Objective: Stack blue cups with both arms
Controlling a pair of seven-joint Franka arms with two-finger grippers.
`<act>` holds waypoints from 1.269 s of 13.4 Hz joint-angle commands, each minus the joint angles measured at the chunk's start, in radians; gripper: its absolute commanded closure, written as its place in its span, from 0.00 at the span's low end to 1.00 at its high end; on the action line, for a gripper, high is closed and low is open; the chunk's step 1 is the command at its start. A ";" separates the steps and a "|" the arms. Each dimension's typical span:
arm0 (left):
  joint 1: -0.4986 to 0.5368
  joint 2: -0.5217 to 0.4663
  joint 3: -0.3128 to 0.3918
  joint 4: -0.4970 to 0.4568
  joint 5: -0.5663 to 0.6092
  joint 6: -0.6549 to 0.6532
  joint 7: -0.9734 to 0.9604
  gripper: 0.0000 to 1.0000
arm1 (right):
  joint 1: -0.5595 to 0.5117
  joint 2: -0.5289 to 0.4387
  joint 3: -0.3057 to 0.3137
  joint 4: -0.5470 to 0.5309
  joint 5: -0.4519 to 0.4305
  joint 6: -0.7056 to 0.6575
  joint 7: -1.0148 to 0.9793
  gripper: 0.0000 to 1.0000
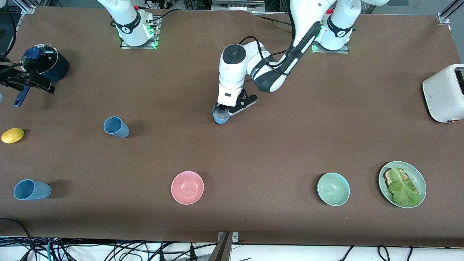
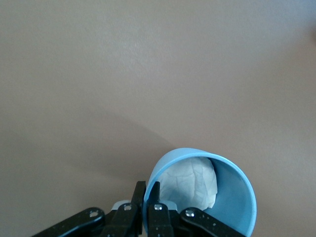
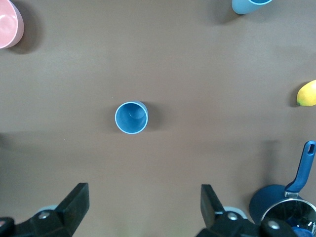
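Note:
My left gripper [image 1: 225, 110] is shut on the rim wall of a light-blue cup [image 1: 220, 116] at the middle of the table. In the left wrist view one finger sits inside this cup [image 2: 232, 197] and one outside, with my left gripper [image 2: 147, 197] pinching the wall. Something white and crumpled lies in it. A second blue cup [image 1: 116, 127] stands toward the right arm's end, and the right wrist view shows this cup [image 3: 131, 117] from above. A third blue cup [image 1: 32, 189] is nearer the front camera. My right gripper [image 1: 25, 82] hangs open by the saucepan, and the right wrist view shows my right gripper [image 3: 144, 197] holding nothing.
A dark-blue lidded saucepan [image 1: 47, 63] and a lemon [image 1: 12, 135] lie at the right arm's end. A pink bowl [image 1: 187, 187], a green bowl [image 1: 333, 189] and a green plate [image 1: 420, 179] with toast and lettuce sit near the front edge. A white toaster [image 1: 444, 92] stands at the left arm's end.

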 commanded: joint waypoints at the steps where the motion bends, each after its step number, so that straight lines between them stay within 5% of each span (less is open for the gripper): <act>1: -0.007 0.022 0.010 0.030 0.065 -0.008 -0.028 1.00 | -0.011 0.000 0.011 0.006 -0.002 -0.008 0.000 0.00; 8: -0.010 0.030 0.010 0.029 0.085 -0.017 -0.031 1.00 | 0.096 0.142 0.022 0.014 -0.013 -0.008 0.002 0.00; 11: -0.008 0.030 0.010 0.029 0.085 -0.017 -0.034 0.84 | 0.150 0.253 0.022 0.023 -0.008 0.012 0.016 0.00; 17: -0.005 0.008 0.009 0.030 0.076 -0.023 -0.057 0.70 | 0.196 0.278 0.022 -0.201 -0.008 0.377 0.142 0.00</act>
